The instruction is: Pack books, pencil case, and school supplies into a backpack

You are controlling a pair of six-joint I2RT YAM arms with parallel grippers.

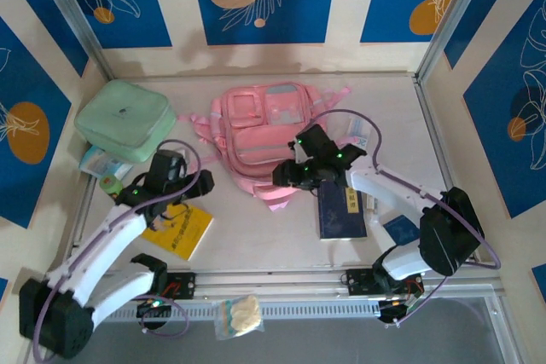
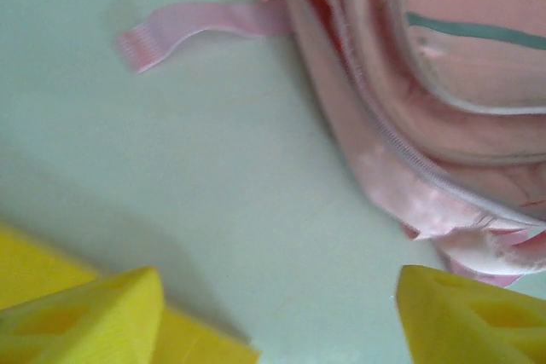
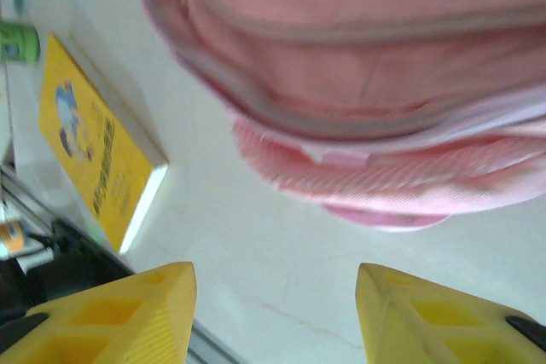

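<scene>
**Pink backpack flat at mid-counter, both hands spread and empty beside it**

The pink backpack (image 1: 264,138) lay face up in the middle of the counter (image 1: 256,245), with its clear-fronted pockets showing and its near end toward the arms. A loose pink strap (image 2: 196,27) trailed from its left side onto the bare surface.

The yellow book (image 1: 179,229) lay flat to the near left, well apart from the backpack and partly under the left arm. One navy book (image 1: 341,210) lay flat to the near right, just beside the backpack's near end. A second navy book (image 1: 401,229) sat further right, half covered by the right arm.

The left hand (image 1: 198,182) hung between the yellow book and the backpack's left side. In its wrist view its yellow fingers (image 2: 94,317) stood wide apart, with bare counter and a corner of the yellow book between them.

The right hand (image 1: 290,175) hovered at the backpack's near end. Its fingers (image 3: 128,313) were also spread and gripped nothing, and the backpack's curved edge lay just beyond them.

A mint-green zip case (image 1: 125,117) rested at the far left. A small green roll (image 1: 111,183) sat near its front corner. A clear bag (image 1: 237,314) lay on the near rail between the two arm bases.
</scene>
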